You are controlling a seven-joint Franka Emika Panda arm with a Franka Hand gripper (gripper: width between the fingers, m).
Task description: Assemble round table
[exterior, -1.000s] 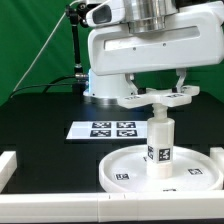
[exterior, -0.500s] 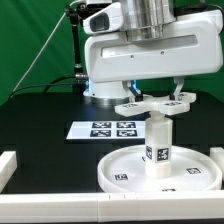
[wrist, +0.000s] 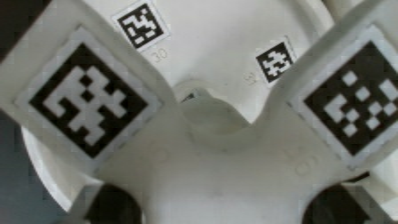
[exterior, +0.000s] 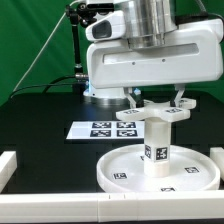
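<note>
Black tabletop (exterior: 40, 115) with a green backdrop behind it. One robot arm, one gripper (exterior: 153, 104). Table parts counted: one large rimmed round disc (exterior: 120, 170), one thick short cylinder (exterior: 156, 148), one small cross-shaped piece (exterior: 153, 111). One marker board (exterior: 102, 129) with four tags lies flat on the tabletop, toward the exterior view's left of the cylinder and apart from the disc. White border rails (exterior: 8, 165) run along the near edge and the left side of the exterior view.

Disc lies flat, rim up, near the front of the table. Cylinder stands upright inside it, roughly at its middle, a tag on its side. Nothing else sits in the disc.

Cross piece is directly under the gripper, level, held between the two fingers (exterior: 181, 99), which are clamped on it from either side. It sits at the cylinder's top end; cannot tell whether it touches or hangs just above. Wrist view shows the cross piece (wrist: 214, 120) filling the picture, tagged arms spreading outward, disc (wrist: 267, 45) tags visible beyond it.
</note>
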